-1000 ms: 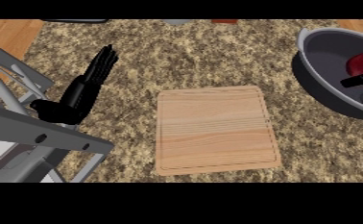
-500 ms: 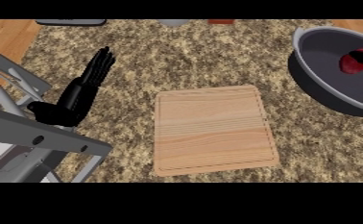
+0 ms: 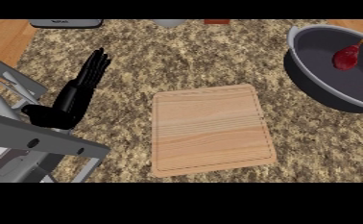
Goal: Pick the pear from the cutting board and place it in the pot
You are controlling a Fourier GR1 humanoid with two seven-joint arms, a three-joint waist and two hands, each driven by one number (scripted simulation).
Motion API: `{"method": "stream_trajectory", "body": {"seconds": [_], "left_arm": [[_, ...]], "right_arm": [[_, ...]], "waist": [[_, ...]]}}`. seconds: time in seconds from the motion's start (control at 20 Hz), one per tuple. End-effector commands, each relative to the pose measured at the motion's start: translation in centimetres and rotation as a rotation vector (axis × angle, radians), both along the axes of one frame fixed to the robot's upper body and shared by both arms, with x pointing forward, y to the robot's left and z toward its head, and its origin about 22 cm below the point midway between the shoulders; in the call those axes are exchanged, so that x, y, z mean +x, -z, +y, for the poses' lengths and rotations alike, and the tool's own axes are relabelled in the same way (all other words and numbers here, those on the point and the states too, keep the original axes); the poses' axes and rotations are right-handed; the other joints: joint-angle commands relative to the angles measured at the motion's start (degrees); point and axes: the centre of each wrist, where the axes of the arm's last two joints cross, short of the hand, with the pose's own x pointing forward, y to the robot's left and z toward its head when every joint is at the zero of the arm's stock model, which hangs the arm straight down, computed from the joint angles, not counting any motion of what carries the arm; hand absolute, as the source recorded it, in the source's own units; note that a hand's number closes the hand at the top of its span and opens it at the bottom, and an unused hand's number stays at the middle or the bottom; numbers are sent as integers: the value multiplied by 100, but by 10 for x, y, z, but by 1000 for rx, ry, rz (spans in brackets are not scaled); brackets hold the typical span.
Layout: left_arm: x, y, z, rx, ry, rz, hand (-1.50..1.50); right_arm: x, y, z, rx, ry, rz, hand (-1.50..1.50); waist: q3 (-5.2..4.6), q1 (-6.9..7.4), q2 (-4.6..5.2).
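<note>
One hand only in frame: left hand (image 3: 74,98), at the left edge over the counter (image 3: 184,55), fingers (image 3: 94,67) straight and close together, pointing up-view, holding nothing. Thumb sticks out low on its left side. Resting pose.

Right hand not visible.

Board (image 3: 211,129) lies flat, right of and below the fingertips, well apart from them; bare counter between. Nothing on it.

Pear (image 3: 346,58) is red, sitting inside the pot (image 3: 312,74), near the right frame edge. Pot is far right of the fingers, past the board's top-right corner, partly cut off by the frame. A thin dark line crosses the frame edge just right of the pear; cannot tell what it is.

Grey frame parts (image 3: 42,141) sit below the hand, at lower left.

Along the top edge, above the fingertips: a grey flat object (image 3: 65,23) up-left, a grey rounded item (image 3: 169,23) up-right, a small red piece (image 3: 217,21) further right. All cropped, cannot identify.

Wood strip (image 3: 14,38) shows at the counter's top-left corner.
</note>
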Motion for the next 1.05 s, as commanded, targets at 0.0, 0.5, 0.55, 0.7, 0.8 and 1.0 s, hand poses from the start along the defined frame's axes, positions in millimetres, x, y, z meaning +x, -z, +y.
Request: {"method": "stream_trajectory", "body": {"seconds": [0.0, 0.5, 0.55, 0.7, 0.8, 1.0], "left_arm": [[-31, 40, -4, -87, -296, 187, 0], [-41, 46, 3, -84, -317, 207, 0], [-35, 37, 2, -81, -313, 208, 0], [-30, 37, 0, -87, -320, 202, 0], [-32, 40, -7, -83, -308, 202, 0], [-34, 44, 1, -74, -327, 184, 0]], "right_arm": [[-26, 7, -20, -20, 9, -56, -150], [-89, 30, -56, -54, 4, -89, -150], [-90, 32, -56, -57, 12, -97, -150], [-106, 28, -69, -45, 55, -157, -150], [-113, 30, -73, -56, 103, -175, -150], [-149, 42, -87, -62, 123, -187, -150]], "waist": [[76, 56, -84], [55, 18, -88], [56, 48, -89], [51, -19, -77], [50, 18, -57], [50, -49, -56]]}}
